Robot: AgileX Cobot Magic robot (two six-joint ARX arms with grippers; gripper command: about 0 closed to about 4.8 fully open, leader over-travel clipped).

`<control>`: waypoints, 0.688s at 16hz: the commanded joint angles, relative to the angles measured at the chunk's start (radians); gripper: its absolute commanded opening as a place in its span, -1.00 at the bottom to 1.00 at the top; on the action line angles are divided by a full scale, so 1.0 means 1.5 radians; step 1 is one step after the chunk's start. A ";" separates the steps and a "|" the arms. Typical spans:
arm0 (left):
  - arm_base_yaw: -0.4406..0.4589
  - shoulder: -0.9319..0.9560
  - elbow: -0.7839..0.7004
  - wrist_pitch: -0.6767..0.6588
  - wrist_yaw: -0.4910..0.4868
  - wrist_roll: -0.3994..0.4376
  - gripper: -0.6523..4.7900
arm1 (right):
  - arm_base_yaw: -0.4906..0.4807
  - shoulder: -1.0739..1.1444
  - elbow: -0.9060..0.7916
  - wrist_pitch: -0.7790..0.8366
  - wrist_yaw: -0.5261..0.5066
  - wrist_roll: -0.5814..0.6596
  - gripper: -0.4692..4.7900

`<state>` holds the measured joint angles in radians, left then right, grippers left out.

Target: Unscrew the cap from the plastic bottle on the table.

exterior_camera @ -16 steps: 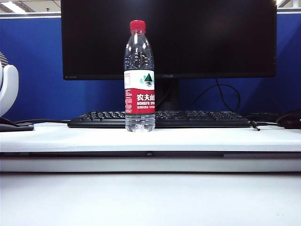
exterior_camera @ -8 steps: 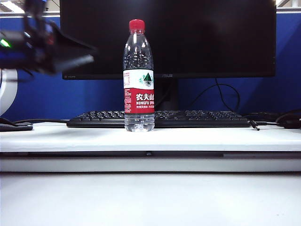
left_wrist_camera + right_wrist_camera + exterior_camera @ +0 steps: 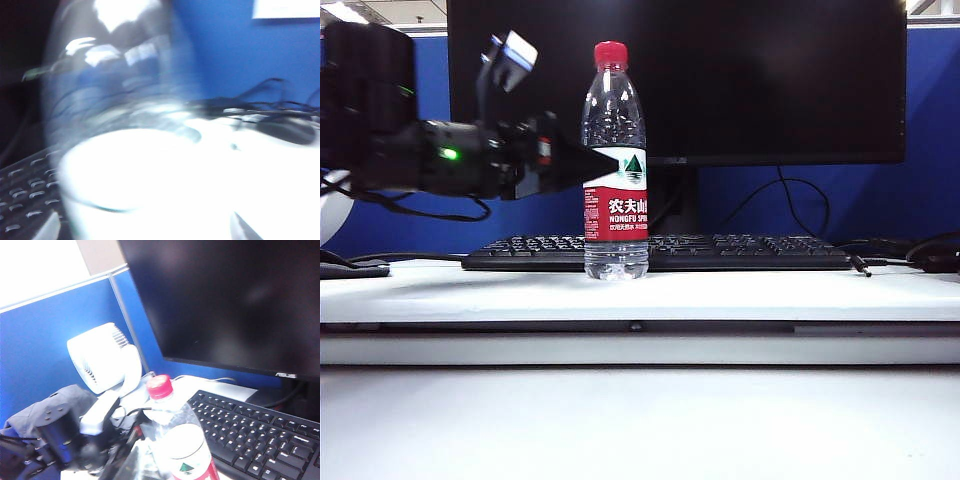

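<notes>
The clear plastic bottle [image 3: 615,160] stands upright on the white table [image 3: 770,295], just in front of the keyboard, with its red cap [image 3: 611,53] on. My left gripper [image 3: 582,165] reaches in level from the left at the height of the label's top. In the left wrist view the blurred bottle [image 3: 125,125] fills the frame, and the left gripper [image 3: 145,230] is open with a fingertip on either side of it. The right wrist view looks down on the cap [image 3: 160,386], the bottle [image 3: 185,450] and the left arm [image 3: 65,435]. The right gripper itself does not show in any view.
A black keyboard [image 3: 740,250] lies behind the bottle, under a large dark monitor [image 3: 770,80]. A white desk fan [image 3: 102,357] stands at the far left behind the left arm. Cables and a dark object [image 3: 935,255] lie at the table's right.
The left arm came into the exterior view from the upper left, then dropped and moved right up to the bottle. The bottle has stayed put.
</notes>
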<state>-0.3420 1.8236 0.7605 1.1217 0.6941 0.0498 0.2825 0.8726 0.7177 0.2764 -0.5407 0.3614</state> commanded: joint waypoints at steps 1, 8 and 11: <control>0.000 0.034 0.052 0.009 -0.011 -0.028 1.00 | 0.001 0.001 0.005 0.013 0.008 -0.009 -0.84; -0.050 0.074 0.103 -0.041 -0.007 0.010 1.00 | 0.003 0.022 0.005 0.016 0.030 -0.020 -0.84; -0.053 0.074 0.103 -0.046 -0.009 0.009 1.00 | 0.003 0.026 0.005 0.023 0.030 -0.020 -0.84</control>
<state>-0.4175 1.9343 0.9119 1.0462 0.6800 0.0570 0.2859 0.9112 0.7177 0.2916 -0.4969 0.3347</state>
